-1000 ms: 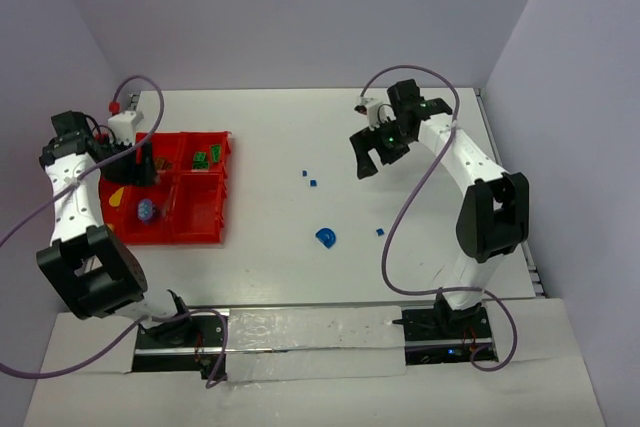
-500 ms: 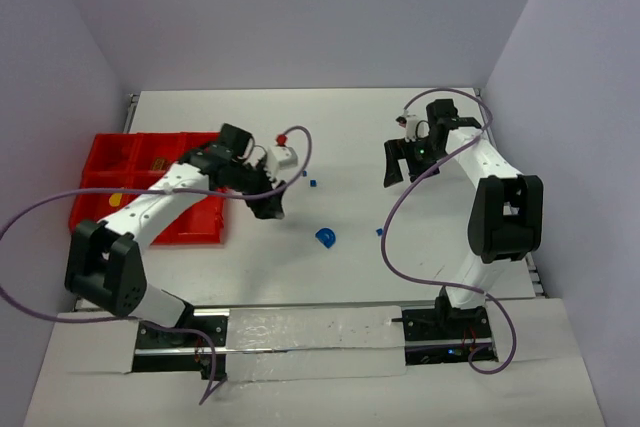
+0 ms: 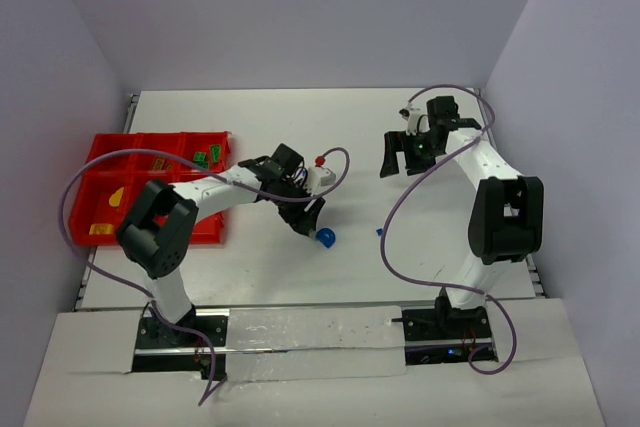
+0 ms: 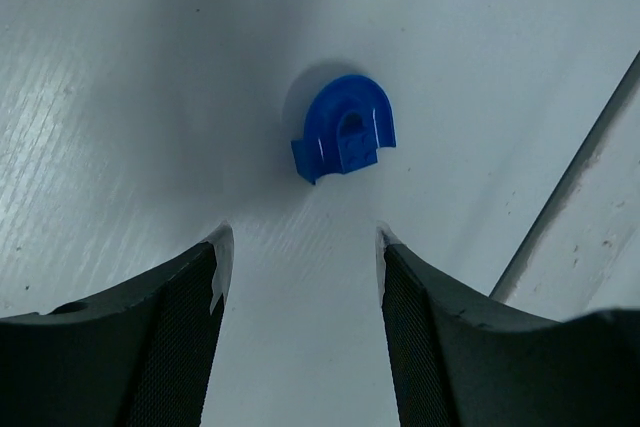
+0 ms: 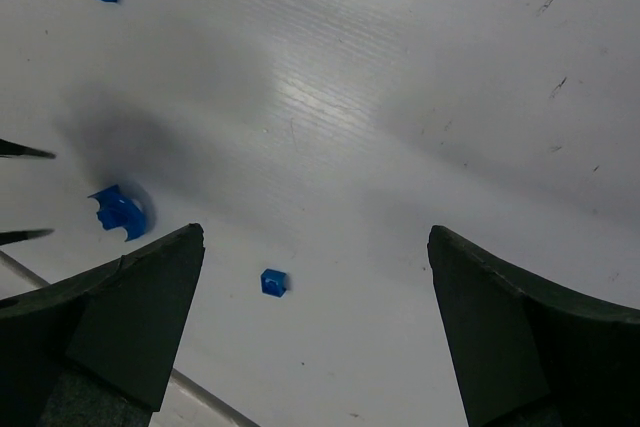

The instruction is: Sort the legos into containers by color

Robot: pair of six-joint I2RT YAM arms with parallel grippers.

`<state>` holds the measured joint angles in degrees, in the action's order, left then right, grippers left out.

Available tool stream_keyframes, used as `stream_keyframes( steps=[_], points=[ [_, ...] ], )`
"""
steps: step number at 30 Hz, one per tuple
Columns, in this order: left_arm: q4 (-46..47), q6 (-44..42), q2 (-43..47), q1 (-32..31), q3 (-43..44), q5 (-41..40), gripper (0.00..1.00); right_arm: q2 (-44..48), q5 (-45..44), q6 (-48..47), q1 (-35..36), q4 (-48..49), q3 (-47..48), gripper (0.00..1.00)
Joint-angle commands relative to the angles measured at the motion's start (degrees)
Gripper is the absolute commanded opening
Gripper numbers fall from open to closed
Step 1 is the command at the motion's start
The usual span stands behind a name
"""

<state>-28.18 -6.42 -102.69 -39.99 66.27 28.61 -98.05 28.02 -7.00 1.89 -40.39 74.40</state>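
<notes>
1 blue arch (image 4: 345,137), 3 tiny blue bits (image 5: 273,282) on table (image 5: 400,67); L end effector (image 4: 300,237), R end effector (image 5: 315,237) both spread, empty.

blue arch (image 4: 345,137): rounded, lying flat on the table (image 3: 270,117), well clear of the bins
tiny blue bits (image 5: 273,282): three on the table, one well apart
green legos (image 3: 205,157): far right compartment
yellow piece (image 3: 118,195): a left compartment
containers (image 3: 130,150): red grid, table's left side

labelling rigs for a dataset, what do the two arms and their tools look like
The left arm and right arm are white links with black joint housings, each trailing a purple cable. The left tool and right tool have two broad black fingers each.
</notes>
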Motion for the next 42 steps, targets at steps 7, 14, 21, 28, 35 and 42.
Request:
stream_keyframes(
  steps=[7, 14, 21, 28, 35, 42],
  points=[
    [3.3, 4.5, -4.1, -4.2, 6.5, 0.7, 0.68, 1.1, 0.5, 1.1, -0.7, 2.6, 0.4, 1.0],
    [3.7, 4.5, -6.2, -4.7, 6.0, -1.0, 0.71, 1.5, 0.3, 0.4, -1.2, 2.3, 0.7, 1.0],
    [4.3, 4.8, -8.1, -6.2, 5.4, -7.3, 0.65, 3.1, 0.0, 0.1, -1.5, 3.0, -1.1, 1.0],
    [4.5, 4.8, -8.5, -6.9, 4.7, -9.3, 0.49, 3.8, -0.3, -0.4, -1.5, 3.4, -2.7, 1.0],
    [4.1, 4.3, -7.9, -7.7, 4.1, -10.9, 0.4, 3.7, -0.3, -0.5, -3.0, 3.6, -3.2, 1.0],
    [1.6, 2.1, -0.7, -4.5, 3.0, -10.8, 0.08, 4.6, 0.1, -0.8, -3.1, 4.5, -4.7, 1.0]
  ],
)
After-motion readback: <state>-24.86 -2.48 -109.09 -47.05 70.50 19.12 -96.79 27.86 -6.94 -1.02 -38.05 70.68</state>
